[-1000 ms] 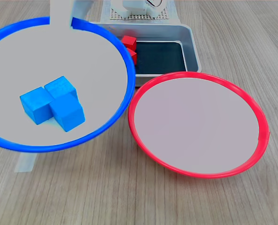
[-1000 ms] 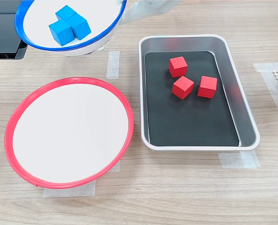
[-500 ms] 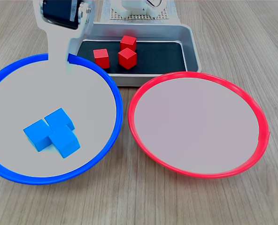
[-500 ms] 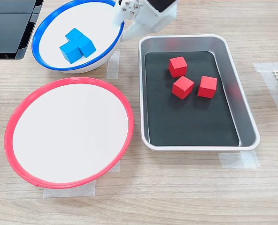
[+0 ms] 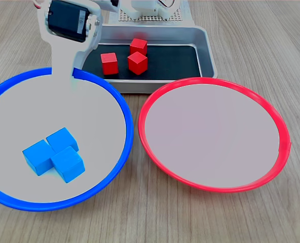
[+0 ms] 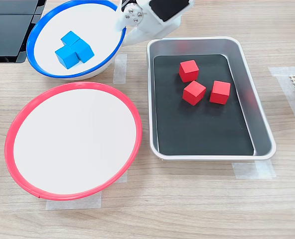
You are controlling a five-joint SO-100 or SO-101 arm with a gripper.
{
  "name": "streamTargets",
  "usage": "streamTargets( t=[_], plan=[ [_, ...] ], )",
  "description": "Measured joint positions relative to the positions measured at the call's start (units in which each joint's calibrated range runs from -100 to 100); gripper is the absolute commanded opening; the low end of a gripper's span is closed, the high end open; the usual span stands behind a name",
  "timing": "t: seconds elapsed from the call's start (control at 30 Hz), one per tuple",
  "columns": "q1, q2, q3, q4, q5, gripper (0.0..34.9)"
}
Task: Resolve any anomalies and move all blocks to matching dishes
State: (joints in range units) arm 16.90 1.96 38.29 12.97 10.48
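In the first exterior view, the red-rimmed dish (image 5: pixel 214 134) sits nearest at about 4 o'clock from the picture's centre, its pale inside bare. Just beside it at 8 o'clock lies the blue-rimmed dish (image 5: pixel 120 104), their rims almost touching. Three blue blocks (image 5: pixel 53 154) huddle together in its nearer part, touching one another.

At the blue-rimmed dish's far edge, around 11 o'clock, the gripper (image 5: pixel 65 68) reaches down, one pale flat finger lying across the rim. The finger appears clamped on that rim, with its partner hidden, so the grip on the blue-rimmed dish is likely but the jaws themselves cannot be made out fully.

Farther back at 12 o'clock stands the silver tray (image 5: pixel 203 45) with a black floor. Three red blocks (image 5: pixel 138 63) rest in it, close together but apart from each other.

In the second exterior view, the red-rimmed dish (image 6: pixel 18 124) lies at 8 o'clock, the blue-rimmed dish (image 6: pixel 43 74) at 11 o'clock with the blue blocks (image 6: pixel 73 49) inside. The gripper (image 6: pixel 123 22) meets that dish's edge on the second exterior view's right. The silver tray (image 6: pixel 259 119) is at 3 o'clock and holds the red blocks (image 6: pixel 194 92) in its upper half.
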Motion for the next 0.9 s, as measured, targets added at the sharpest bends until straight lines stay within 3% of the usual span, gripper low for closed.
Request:
streamTargets(
  t=[0.47, 0.7, 0.9],
  plan=[
    [1.0, 0.0, 3.3, -1.5, 3.5, 0.2],
    [1.0, 0.0, 5.0, -3.3, 4.3, 3.9],
    [0.4, 0.0, 6.1, -3.3, 4.7, 9.8]
  ],
)
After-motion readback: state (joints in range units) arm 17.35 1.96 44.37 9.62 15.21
